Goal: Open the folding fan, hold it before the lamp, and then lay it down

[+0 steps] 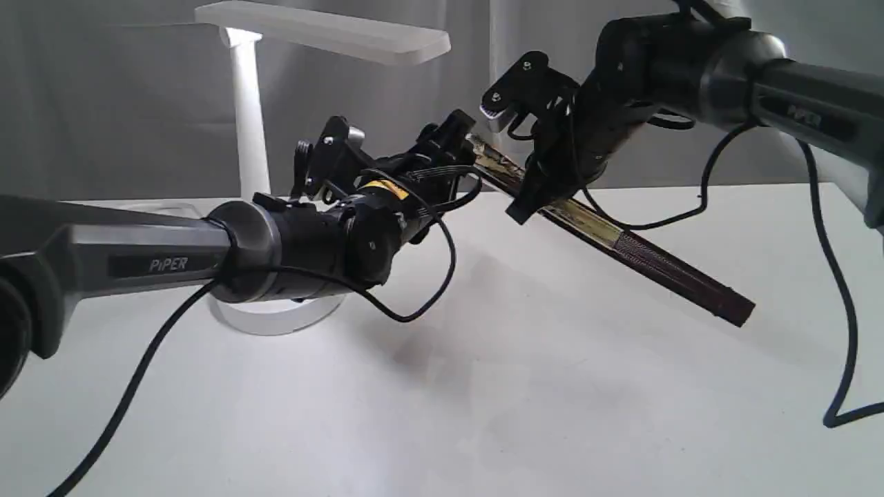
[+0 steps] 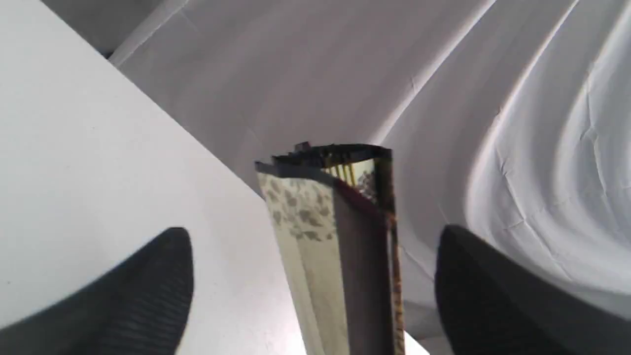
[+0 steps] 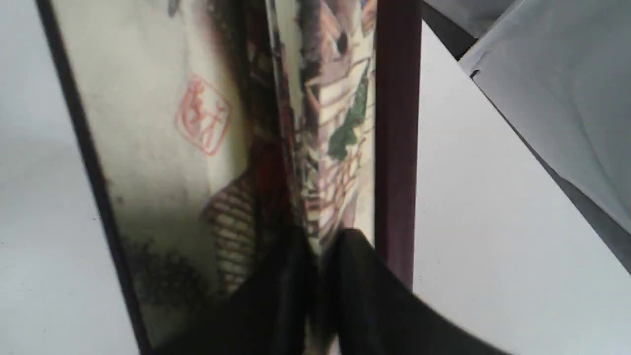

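The folding fan [image 1: 649,259] hangs slanted in the air over the table, its maroon rib end low on the right and its paper end high near the middle. My right gripper [image 1: 525,203] is shut on it partway along; the right wrist view has both fingers pinched on the painted pleats [image 3: 320,241]. The fan [image 3: 197,123] is slightly parted there, showing a red seal and houses. My left gripper [image 1: 452,134] is open around the paper end, and its fingers [image 2: 148,291] stand well apart from the fan [image 2: 320,222]. The white lamp [image 1: 324,31] stands behind on the left.
The lamp's column [image 1: 248,117] and round base [image 1: 276,317] sit just behind my left arm. The white table [image 1: 525,386] stretches in front. Black cables hang from both arms, one looping down at the right [image 1: 846,386]. Grey cloth [image 2: 517,123] covers the back.
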`<state>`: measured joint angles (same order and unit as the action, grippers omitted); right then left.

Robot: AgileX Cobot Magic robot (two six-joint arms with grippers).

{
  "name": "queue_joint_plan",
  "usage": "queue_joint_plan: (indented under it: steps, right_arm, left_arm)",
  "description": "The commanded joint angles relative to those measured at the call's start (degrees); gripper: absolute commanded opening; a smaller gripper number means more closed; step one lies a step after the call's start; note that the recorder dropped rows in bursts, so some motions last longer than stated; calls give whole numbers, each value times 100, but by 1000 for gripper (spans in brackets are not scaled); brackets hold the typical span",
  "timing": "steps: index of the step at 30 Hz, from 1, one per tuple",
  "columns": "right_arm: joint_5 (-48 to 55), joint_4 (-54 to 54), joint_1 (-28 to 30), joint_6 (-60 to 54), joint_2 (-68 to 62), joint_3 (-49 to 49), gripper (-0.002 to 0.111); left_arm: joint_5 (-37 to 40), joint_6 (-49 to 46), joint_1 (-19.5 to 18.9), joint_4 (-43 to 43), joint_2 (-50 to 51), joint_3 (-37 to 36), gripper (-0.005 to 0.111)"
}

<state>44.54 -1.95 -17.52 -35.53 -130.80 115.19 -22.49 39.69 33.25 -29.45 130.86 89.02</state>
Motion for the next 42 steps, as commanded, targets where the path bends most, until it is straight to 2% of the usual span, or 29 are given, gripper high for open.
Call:
queue_joint_plan:
  steps: [1,10,15,21,24,30,39,42]
  right_arm:
    - [-70,-21,3,-23,60,-15,0]
    - [-38,-35,3,-76,60,-15,0]
    - [-36,-668,3,-590,60,-15,0]
    - [38,-761,3,-657,60,-15,0]
    - [61,-931,-20,-862,71,-15,0]
    - [73,-1056,-31,-990,71,-15,0]
    - [73,-1099,-31,-1099,71,-15,0]
    - [73,-1099,-31,-1099,71,-15,0]
  left_arm:
    - [-215,139,6,49,31,-2,57]
    - [-87,139,6,126,35,-2,54]
    - [119,622,6,362,35,-2,54]
    - [124,669,6,362,35,-2,62]
    - [110,669,6,362,35,-2,63]
    - [152,658,6,418,93,-2,54]
    - [127,672,6,477,135,-2,57]
    - [129,672,6,477,135,-2,50]
